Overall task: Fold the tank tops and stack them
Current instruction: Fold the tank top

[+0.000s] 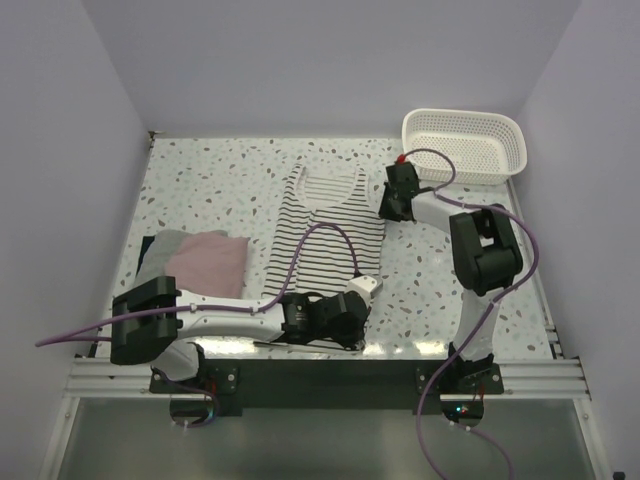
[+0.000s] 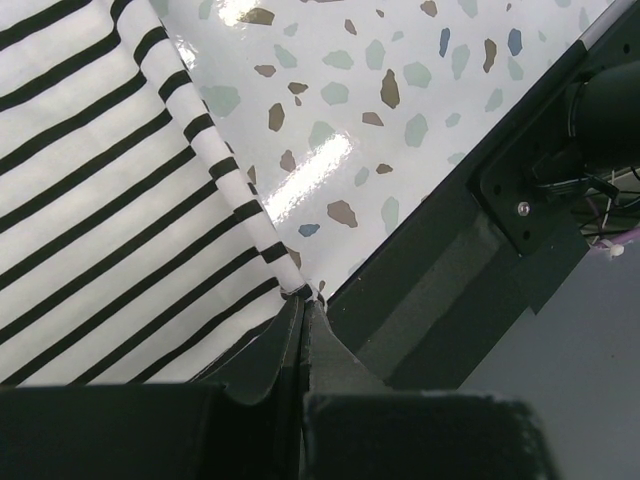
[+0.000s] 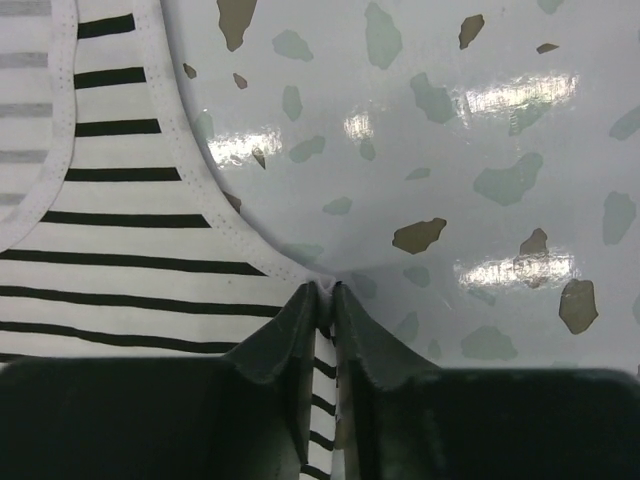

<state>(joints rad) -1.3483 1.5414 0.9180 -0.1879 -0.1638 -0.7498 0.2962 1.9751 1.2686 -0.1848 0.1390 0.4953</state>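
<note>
A: Nearest us, the left gripper (image 2: 305, 300) is pinched tight on the near right hem corner of the white tank top with thin black stripes (image 1: 325, 215). That corner is right at the near edge of the speckled terrazzo tabletop (image 1: 200, 190).

B: Agreed. Off to the left, also near, we have the folded dusty pink tank top (image 1: 205, 262) lying on a grey tank top (image 1: 150, 268). We take that for the stack.

A: The striped one lies flat in the middle, its long axis running near to far, hem toward us and straps away.

B: Farther along that same right edge, the right gripper (image 3: 325, 290) sits at the bottom of the armhole. Its fingers are nearly together with striped cloth between them, so we read it as clamped on that edge.

A: So both our holds are on the right side, one toward each end, and the body of the cloth lies to the left of both. We judge a fold across to the left comes next, with both arms carrying that edge level.

B: The white plastic lattice basket (image 1: 470, 172) at the far right is close beside the right gripper.
</note>
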